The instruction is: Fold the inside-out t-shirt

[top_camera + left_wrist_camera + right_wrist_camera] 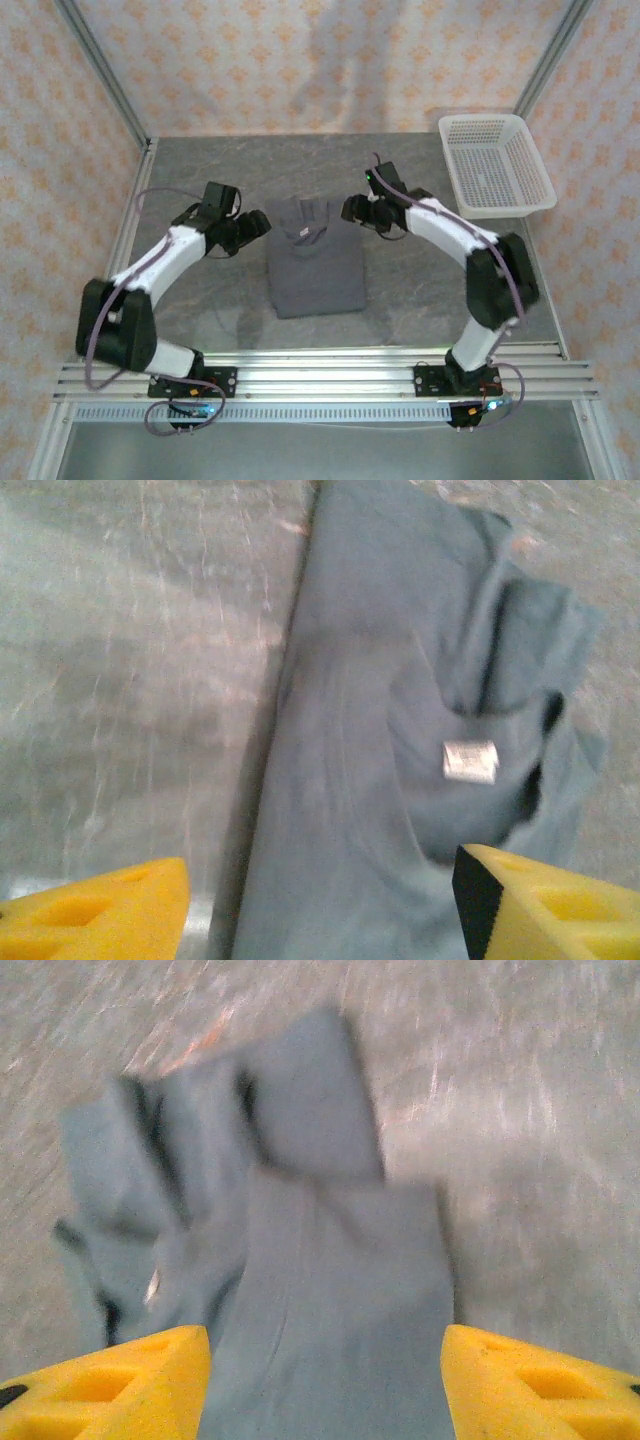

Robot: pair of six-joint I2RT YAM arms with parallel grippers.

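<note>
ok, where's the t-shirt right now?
Top view: the t-shirt lies folded mid-table, between the left pincer and right pincer; the white basket sits far right.

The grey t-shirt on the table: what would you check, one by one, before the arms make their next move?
1. Left gripper open, no cloth caught: ok.
2. Right gripper open, no cloth caught: ok.
3. T-shirt lying on the table between the two arms: ok.
4. Far end tidy: not ok, the sleeves are bunched and uneven.
5. Hidden layers lined up underneath: cannot tell.
6. Basket apart from the t-shirt: ok.
</note>
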